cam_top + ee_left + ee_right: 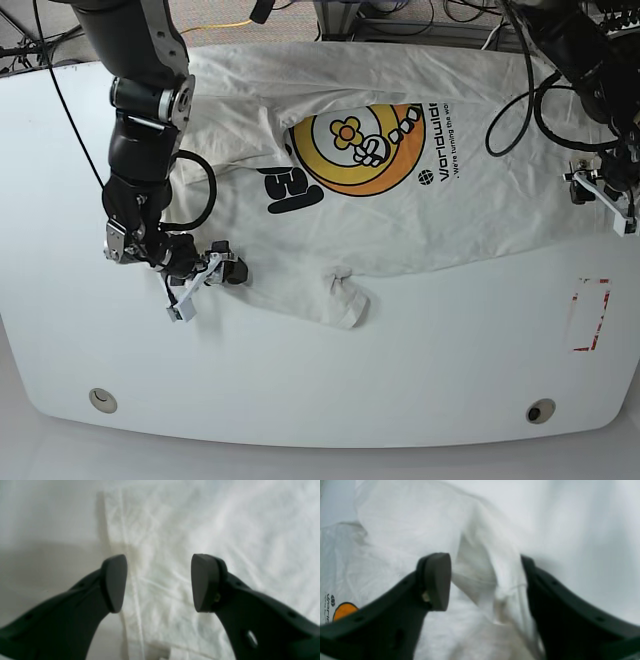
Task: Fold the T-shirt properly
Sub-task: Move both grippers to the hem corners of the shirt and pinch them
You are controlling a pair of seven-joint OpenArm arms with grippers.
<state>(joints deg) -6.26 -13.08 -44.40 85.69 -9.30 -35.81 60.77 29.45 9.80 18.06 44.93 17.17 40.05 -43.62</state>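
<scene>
Orange graphic [352,150] whole only overhead

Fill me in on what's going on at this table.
A two-armed robot is working on a white T-shirt spread graphic-side up on the table, still crumpled and unfolded. The right end effector straddles a raised ridge of fabric at one edge. The left end effector hovers open over the opposite edge, holding nothing.

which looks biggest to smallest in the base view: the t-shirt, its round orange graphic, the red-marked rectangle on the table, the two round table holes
1. T-shirt
2. Round orange graphic
3. Red-marked rectangle
4. Two round holes, which look alike, so unranked between themselves.
</scene>
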